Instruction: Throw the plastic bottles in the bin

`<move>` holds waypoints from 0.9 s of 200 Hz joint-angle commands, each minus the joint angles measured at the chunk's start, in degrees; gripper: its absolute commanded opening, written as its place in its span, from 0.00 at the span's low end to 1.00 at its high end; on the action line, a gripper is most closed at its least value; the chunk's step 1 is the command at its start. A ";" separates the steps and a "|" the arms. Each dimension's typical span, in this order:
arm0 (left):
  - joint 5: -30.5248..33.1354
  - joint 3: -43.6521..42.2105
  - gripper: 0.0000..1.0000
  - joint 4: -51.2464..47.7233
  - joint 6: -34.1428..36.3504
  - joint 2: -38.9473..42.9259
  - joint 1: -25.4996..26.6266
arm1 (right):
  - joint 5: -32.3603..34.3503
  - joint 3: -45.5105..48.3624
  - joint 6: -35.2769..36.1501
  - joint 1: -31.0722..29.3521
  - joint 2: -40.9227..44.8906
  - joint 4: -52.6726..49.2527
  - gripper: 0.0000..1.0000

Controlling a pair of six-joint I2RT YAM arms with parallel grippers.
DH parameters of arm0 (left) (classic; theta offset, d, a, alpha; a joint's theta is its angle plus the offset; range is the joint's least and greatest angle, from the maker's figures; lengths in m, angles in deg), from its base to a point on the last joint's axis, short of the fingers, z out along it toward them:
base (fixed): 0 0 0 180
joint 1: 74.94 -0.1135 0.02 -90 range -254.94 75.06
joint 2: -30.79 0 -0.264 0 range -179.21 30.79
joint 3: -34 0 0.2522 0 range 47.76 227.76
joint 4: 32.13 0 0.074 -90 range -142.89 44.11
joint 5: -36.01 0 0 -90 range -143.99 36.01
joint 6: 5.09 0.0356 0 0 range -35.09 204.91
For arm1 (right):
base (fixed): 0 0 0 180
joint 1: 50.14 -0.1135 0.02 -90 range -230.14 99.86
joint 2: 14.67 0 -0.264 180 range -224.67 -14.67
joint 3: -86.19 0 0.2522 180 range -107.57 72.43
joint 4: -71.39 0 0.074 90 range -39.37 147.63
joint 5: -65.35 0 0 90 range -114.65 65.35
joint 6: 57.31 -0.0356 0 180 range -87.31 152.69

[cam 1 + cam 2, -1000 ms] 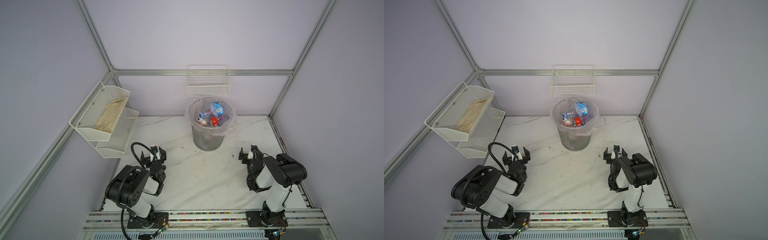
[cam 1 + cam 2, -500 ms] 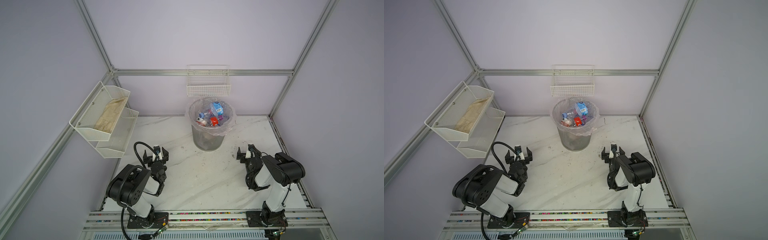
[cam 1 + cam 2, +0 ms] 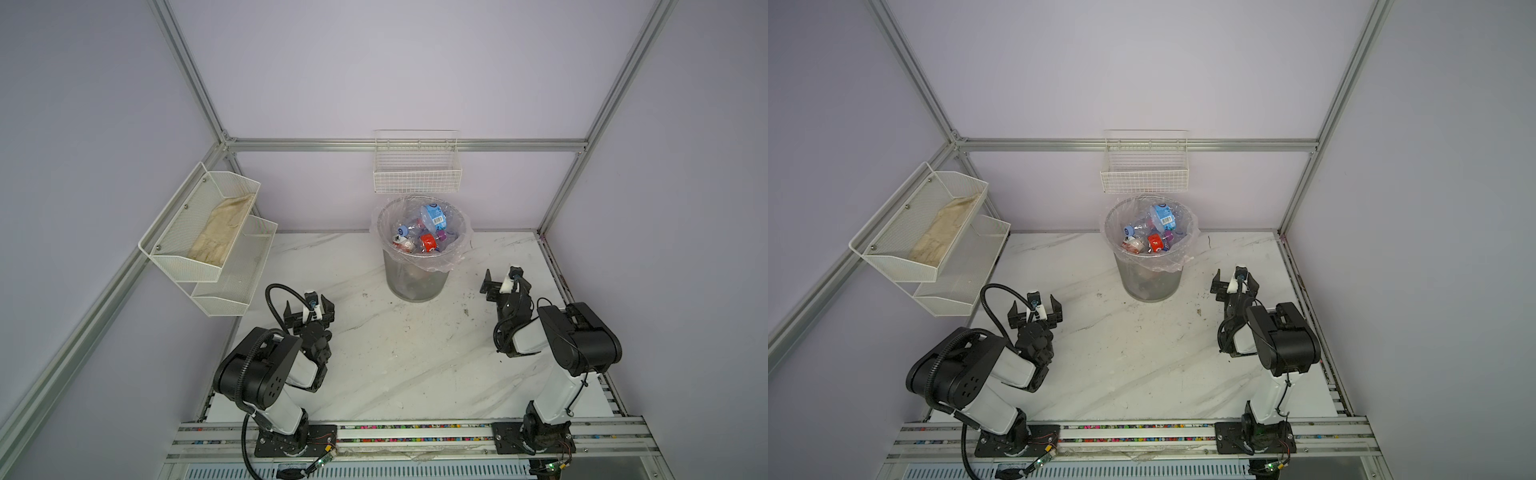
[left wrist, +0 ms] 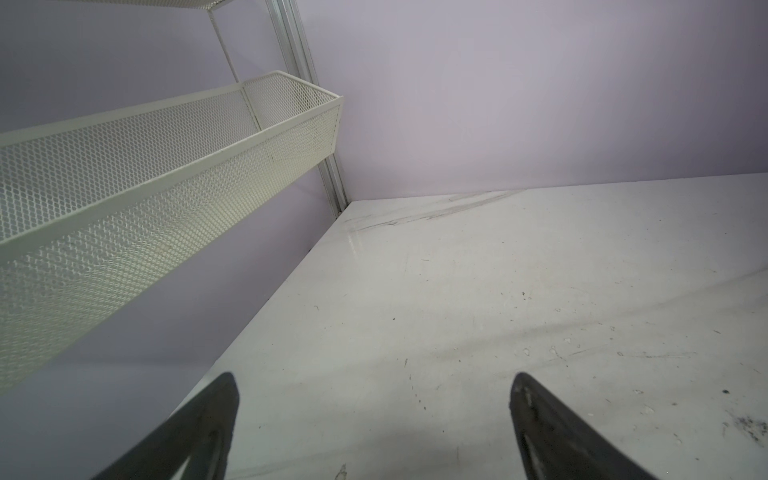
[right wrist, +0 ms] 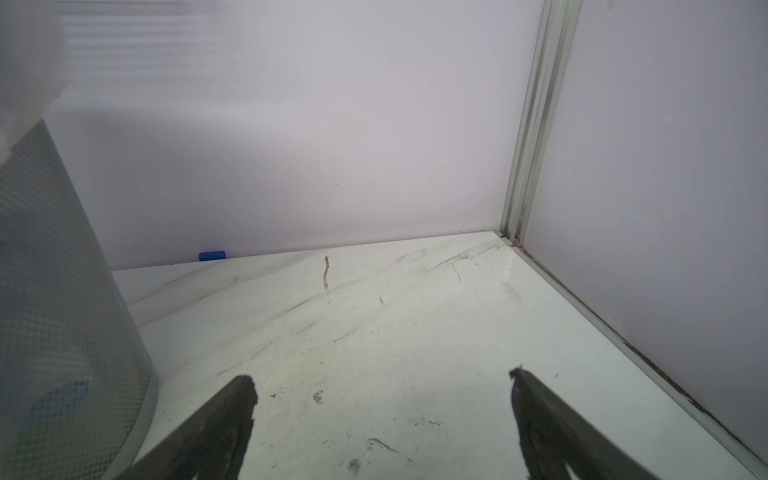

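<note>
Near back wall (image 3: 332,83); bin (image 3: 415,279): grey mesh, bag-lined; plastic bottles (image 3: 432,218): inside, blue/red labels; left pincer (image 3: 308,308), right pincer (image 3: 502,277): apart

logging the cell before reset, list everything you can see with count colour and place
bin: one, grey mesh, clear liner, back middle of table
plastic bottles: several, count unclear, clear with blue or red labels, inside bin
wire basket: one, white, back wall above bin
mesh shelf: one, two tiers, white, left wall
beige sheet: one, upper tier
small blue piece: one, foot of back wall
table: one, white marble
left gripper: black, open, holding nothing
right gripper: black, open, holding nothing
</note>
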 commanded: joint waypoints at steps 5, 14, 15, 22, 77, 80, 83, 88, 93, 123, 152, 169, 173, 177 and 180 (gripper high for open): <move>-0.72 0.55 1.00 4.66 -0.22 -0.35 -0.41 | -1.17 -0.65 -2.21 0.61 1.00 -4.03 0.97; -0.86 0.57 1.00 4.64 -0.31 -0.30 -0.49 | -0.80 -0.63 -2.59 0.89 1.08 -4.06 0.98; -0.87 0.53 1.00 4.64 -0.31 -0.33 -0.54 | -0.70 -0.60 -2.61 0.89 1.08 -4.02 0.98; -1.01 0.57 1.00 4.55 -0.27 -0.43 -0.67 | 0.18 -0.58 -2.67 0.89 1.09 -3.87 0.98; -8.11 1.36 1.00 -0.44 -3.32 0.75 -4.29 | 8.32 1.54 -3.94 0.89 1.39 0.10 0.97; -8.97 1.44 1.00 -1.10 -3.94 0.86 -4.77 | 8.42 1.73 -3.92 0.90 1.42 0.32 0.97; -10.07 1.65 1.00 -2.29 -4.86 0.96 -5.21 | 8.45 1.79 -3.92 0.90 1.48 0.47 0.98; -12.07 2.45 1.00 -4.22 -5.85 0.55 -6.43 | 8.45 2.03 -3.92 0.89 1.53 0.79 0.98; -12.31 3.82 1.00 -4.94 -5.05 -0.52 -6.72 | 8.38 2.13 -3.87 0.81 1.53 1.19 0.98; -15.23 10.21 1.00 -23.34 -9.44 2.54 -9.69 | 8.36 3.20 -3.24 0.45 1.37 3.28 0.97; -17.39 11.18 1.00 -25.21 -10.92 2.20 -11.84 | 7.67 3.24 -1.61 -0.57 1.29 3.70 0.98; -18.01 11.39 1.00 -25.36 -11.24 2.03 -12.45 | 6.65 3.27 1.65 -2.65 0.85 4.70 0.97; -18.25 11.45 1.00 -25.59 -11.53 2.13 -12.69 | 6.30 3.66 1.80 -2.68 0.74 5.68 0.98; -18.58 11.55 1.00 -26.10 -11.70 2.23 -12.87 | 6.33 4.02 1.92 -2.69 0.84 6.25 0.98; -18.56 11.69 1.00 -26.35 -11.81 2.24 -12.90 | 6.09 4.27 2.04 -2.71 0.86 6.57 0.98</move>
